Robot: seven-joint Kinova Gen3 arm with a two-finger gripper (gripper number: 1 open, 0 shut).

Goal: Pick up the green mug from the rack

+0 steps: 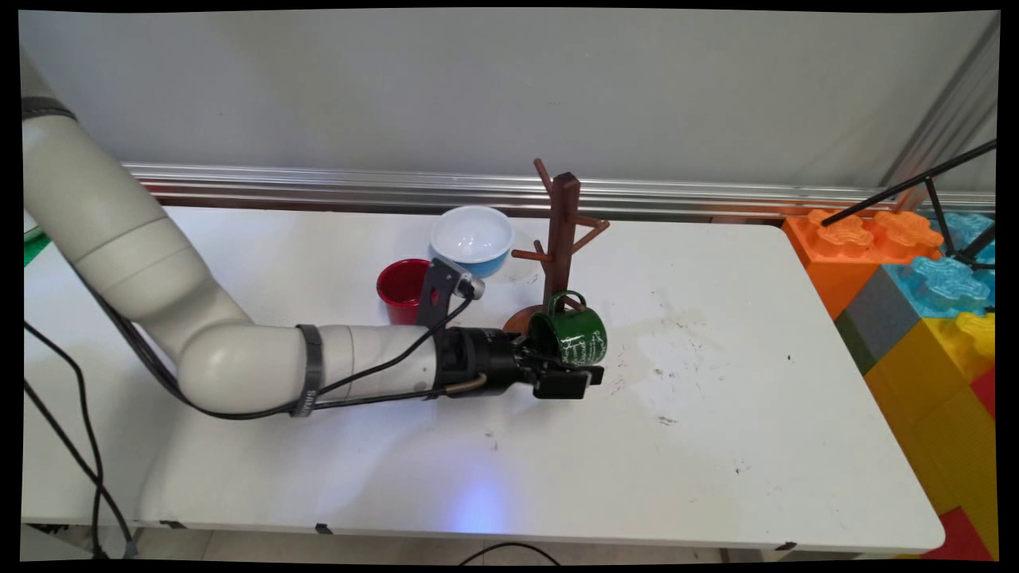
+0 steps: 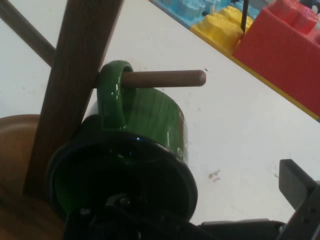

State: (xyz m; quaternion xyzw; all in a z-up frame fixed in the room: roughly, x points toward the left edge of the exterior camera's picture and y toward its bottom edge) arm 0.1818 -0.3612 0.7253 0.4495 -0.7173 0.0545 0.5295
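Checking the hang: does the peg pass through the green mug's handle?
Yes, the peg runs through the green mug's handle in the hand view.

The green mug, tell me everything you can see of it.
The green mug is glossy, enamel-looking, with white lettering on its side and a dark rim. It hangs tilted from the wooden mug tree, its loop handle threaded over a low peg, its mouth turned toward the tool. It sits close by the tree's round base, above the white table. The tool's black fingers are at its rim.
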